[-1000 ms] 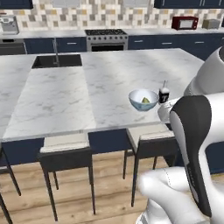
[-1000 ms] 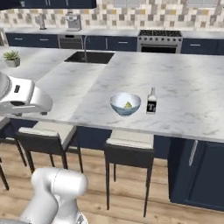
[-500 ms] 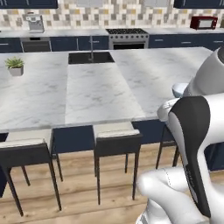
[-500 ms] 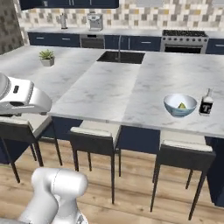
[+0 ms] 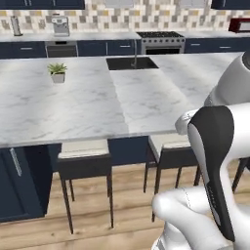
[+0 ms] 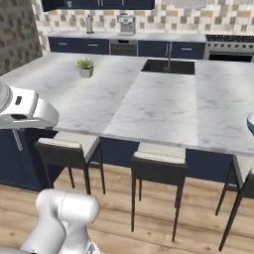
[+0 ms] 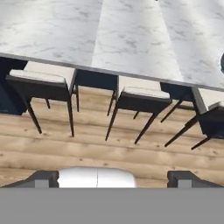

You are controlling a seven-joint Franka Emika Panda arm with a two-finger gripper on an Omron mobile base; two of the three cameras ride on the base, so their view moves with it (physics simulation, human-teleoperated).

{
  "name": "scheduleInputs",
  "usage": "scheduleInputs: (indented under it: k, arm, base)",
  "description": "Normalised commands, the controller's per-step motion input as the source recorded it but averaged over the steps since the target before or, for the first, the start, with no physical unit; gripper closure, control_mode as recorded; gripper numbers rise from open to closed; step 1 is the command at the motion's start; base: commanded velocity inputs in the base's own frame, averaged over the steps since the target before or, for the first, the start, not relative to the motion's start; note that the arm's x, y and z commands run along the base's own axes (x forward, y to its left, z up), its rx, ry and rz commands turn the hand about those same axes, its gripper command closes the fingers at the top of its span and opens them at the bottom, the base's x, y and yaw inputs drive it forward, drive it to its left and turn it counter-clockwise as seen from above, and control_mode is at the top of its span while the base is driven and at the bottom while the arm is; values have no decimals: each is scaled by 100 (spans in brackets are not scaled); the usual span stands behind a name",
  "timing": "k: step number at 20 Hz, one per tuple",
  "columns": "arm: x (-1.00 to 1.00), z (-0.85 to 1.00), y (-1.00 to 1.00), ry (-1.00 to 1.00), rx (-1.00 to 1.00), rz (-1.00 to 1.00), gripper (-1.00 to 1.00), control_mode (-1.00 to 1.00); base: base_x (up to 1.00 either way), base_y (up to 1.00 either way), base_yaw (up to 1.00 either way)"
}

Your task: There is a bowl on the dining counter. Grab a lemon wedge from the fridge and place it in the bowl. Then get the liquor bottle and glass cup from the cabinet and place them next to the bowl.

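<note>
- Counter filled left base view, small plant on its far left, sink at back, stools tucked under.
- Right base view: bowl rim at counter's right edge.
- Hand view: gripper wide open, empty, above wooden floor.

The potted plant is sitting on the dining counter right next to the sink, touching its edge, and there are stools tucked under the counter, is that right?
Not quite. The plant does sit on the dining counter, but well apart from the sink, with bare marble between them; the left base view shows it. The stools under the counter's edge are as you said.
</note>
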Motion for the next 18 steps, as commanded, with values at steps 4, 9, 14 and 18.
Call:
scheduleInputs:
  k: [4,9,14,18]
  arm:
    - [0,0,0,0,0,0,-100,100]
    - [0,0,0,0,0,0,-100,100]
    - [0,0,0,0,0,0,-100,100]
    - [0,0,0,0,0,0,-100,100]
  base:
    - [0,100,11]
    - [-1,100,37]
    - [7,100,41]
    - [31,100,34]
